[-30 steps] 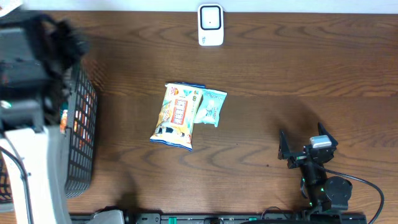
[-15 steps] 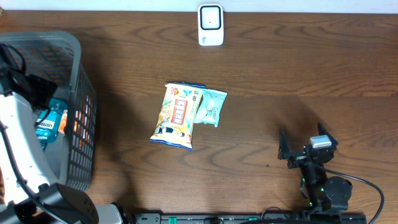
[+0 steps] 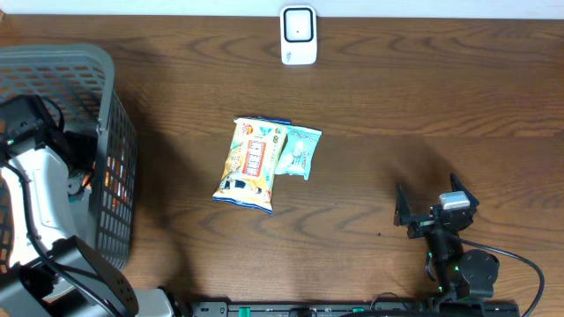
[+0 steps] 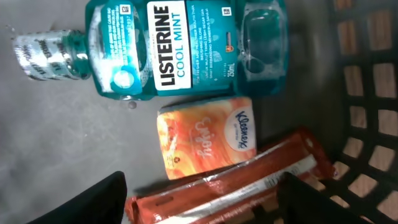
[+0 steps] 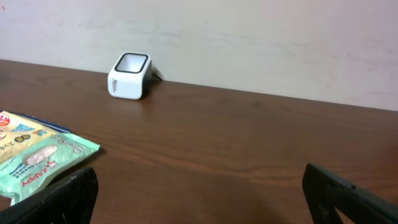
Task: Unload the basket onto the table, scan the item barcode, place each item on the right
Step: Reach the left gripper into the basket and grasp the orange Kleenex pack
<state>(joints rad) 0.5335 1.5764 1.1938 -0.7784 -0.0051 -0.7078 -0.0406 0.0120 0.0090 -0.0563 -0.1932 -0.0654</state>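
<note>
Two pincers are in view, both with jaws apart. The right pincer [image 3: 429,204] is parked wide open at 5 o'clock on the tabletop [image 3: 397,106], with nothing held. The left pincer [image 4: 202,190] is lowered into the basket [image 3: 62,55] at 9 o'clock, its fingers [image 4: 106,202] set either side of a red packet [image 4: 236,180], with no closed grip shown.

That packet is judged to be the item for scanning. It lies on the basket floor, touching the tissue pack [image 4: 208,137] at its 12 o'clock, with the mouthwash bottle [image 4: 186,46] beyond. The scanner [image 3: 299,35] is placed well apart, at 12 o'clock on the tabletop.

Because the packet appears straddled along its length, it may be buckled or squeezed out when the jaws are closed. The tissue pack could be caught with it. A barcode is seen on the upturned face, but the wrong side might be presented.

"LISTERINE COOL MINT" is read on the bottle and "Kleenex" on the pack; the red packet's print cannot be made out.
</note>
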